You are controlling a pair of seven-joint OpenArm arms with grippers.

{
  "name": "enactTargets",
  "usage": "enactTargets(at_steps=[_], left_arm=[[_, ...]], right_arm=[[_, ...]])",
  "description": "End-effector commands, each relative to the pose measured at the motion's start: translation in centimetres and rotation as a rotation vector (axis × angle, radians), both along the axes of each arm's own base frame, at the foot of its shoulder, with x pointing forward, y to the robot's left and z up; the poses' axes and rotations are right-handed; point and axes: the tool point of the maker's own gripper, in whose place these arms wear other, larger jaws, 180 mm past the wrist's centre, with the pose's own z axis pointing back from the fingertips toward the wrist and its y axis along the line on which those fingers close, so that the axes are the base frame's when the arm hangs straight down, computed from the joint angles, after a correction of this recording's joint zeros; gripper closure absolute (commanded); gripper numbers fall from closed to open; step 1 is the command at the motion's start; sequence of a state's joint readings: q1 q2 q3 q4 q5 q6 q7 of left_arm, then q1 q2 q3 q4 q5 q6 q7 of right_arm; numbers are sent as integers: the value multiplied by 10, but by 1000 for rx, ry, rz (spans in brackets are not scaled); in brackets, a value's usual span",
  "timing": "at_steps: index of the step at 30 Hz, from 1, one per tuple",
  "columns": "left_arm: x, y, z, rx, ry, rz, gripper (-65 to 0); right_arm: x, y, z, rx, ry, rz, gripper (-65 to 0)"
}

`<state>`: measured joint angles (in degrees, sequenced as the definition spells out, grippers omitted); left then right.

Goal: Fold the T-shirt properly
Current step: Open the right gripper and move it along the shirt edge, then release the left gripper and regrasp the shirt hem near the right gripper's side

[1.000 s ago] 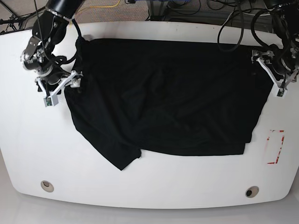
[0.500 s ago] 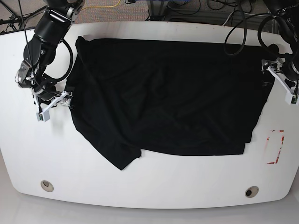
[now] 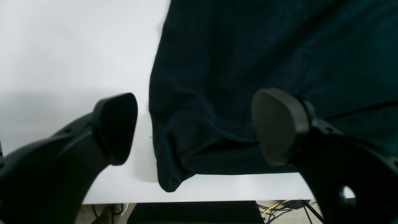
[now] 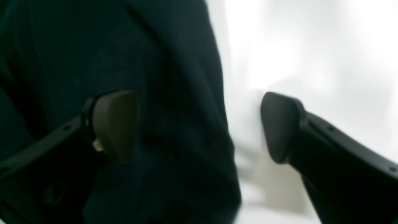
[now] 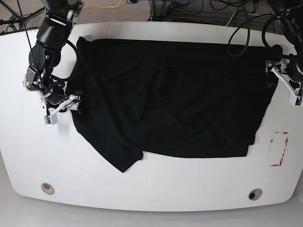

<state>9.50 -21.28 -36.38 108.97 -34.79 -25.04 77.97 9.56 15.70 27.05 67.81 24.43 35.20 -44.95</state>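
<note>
Both the left gripper (image 3: 194, 127) and right gripper (image 4: 199, 126) gape empty over the limp, light T-shirt (image 5: 165, 99), best pinched at its side edges.

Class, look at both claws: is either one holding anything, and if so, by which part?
Nothing is held. The left claw and right claw are both open over edges of the T-shirt.
</note>
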Motion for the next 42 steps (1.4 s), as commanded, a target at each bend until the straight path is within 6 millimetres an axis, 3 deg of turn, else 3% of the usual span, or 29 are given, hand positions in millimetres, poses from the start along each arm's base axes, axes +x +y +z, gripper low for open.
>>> enactTargets(at_steps=[1, 9, 13, 18, 25, 28, 32, 36, 42], left_arm=[[9, 3, 14, 18, -49, -6, -572], [20, 4, 23, 17, -85, -2, -572], [39, 4, 40, 11, -150, 2, -575], [59, 16, 39, -25, -159, 51, -579], [106, 29, 34, -112, -214, 135, -603], [119, 34, 29, -119, -222, 151, -650], [136, 38, 24, -125, -249, 168, -650], [156, 31, 11, -126, -241, 139, -650], [168, 45, -18, -147, -225, 176, -650]], right_arm=[[4, -2, 0, 9, 1, -2, -545], [9, -1, -10, 54, 12, -23, -298], [9, 0, -13, 58, 18, -25, -157], [9, -1, -12, 58, 19, -30, -3], [7, 2, -15, 64, 24, -29, 0], [6, 1, -16, 62, 27, -29, 0], [5, 1, -17, 63, 31, -31, 0], [6, 3, -16, 65, 27, -29, 0], [4, 1, -18, 65, 32, -32, 0]])
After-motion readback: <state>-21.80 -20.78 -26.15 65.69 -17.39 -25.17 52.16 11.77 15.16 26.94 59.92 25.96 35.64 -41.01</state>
